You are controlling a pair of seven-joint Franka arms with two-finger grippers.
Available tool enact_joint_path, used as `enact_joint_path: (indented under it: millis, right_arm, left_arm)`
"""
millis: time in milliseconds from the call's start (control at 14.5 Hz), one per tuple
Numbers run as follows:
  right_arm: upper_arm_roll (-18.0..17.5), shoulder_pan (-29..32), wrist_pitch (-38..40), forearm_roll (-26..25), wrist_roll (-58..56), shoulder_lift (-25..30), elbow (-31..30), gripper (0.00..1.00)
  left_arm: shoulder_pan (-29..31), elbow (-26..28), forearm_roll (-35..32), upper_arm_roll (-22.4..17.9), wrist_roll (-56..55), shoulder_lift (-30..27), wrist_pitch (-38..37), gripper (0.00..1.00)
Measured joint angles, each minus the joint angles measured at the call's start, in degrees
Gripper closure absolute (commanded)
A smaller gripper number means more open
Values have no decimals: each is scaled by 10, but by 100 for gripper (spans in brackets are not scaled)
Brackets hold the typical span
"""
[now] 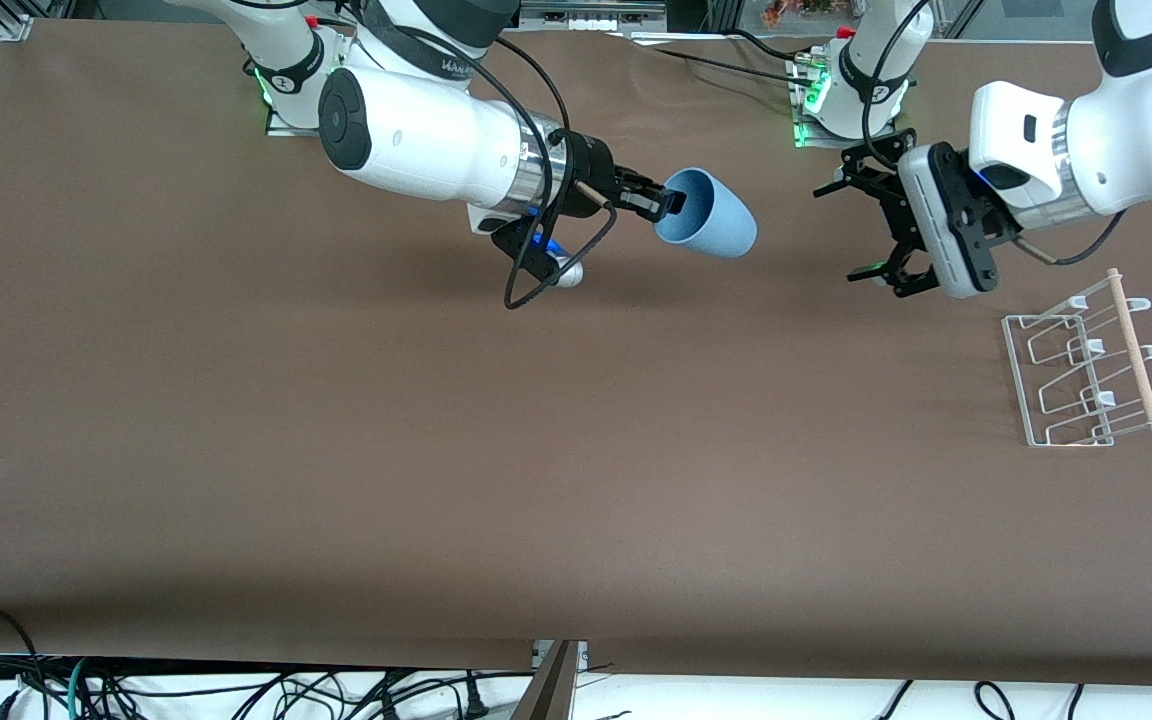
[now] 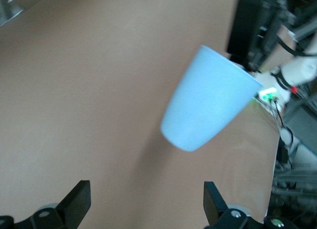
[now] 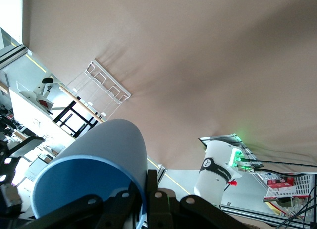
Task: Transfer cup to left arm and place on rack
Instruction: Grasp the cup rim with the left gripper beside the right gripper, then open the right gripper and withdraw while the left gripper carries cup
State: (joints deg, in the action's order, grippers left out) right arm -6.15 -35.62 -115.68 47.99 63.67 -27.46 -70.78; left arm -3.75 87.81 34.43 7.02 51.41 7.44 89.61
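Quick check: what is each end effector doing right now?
Left end effector: open, holding nothing.
Right end effector: closed on the cup rim, in the air.

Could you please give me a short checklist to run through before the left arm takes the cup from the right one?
1. Right gripper shut on the cup rim: ok.
2. Cup held in the air, on its side, base toward the left gripper: ok.
3. Left gripper open: ok.
4. Left gripper around the cup: not ok, still apart.
5. Rack prongs free: ok.
6. Grip firm enough for the handover: cannot tell.
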Motion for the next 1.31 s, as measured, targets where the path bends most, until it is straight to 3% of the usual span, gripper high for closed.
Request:
enact_joint_path:
  millis: [414, 1103, 1172, 1241, 1310]
  right_arm:
    - [1, 0, 0, 0, 11, -7, 13, 100]
    - [2, 2, -3, 1, 12, -12, 21, 100]
    - [2, 2, -2, 3, 12, -12, 22, 100]
    - [1, 2, -2, 3, 12, -12, 24, 100]
    - [1, 2, -1, 3, 12, -12, 24, 100]
  left_arm:
    - [-1, 30, 15, 81, 84, 5, 101, 0]
    - [0, 65, 16, 117, 115, -3, 137, 2]
    - [2, 67, 16, 117, 124, -6, 137, 23]
    - [4, 69, 18, 117, 136, -9, 136, 53]
    - [6, 71, 21, 117, 149, -10, 137, 72]
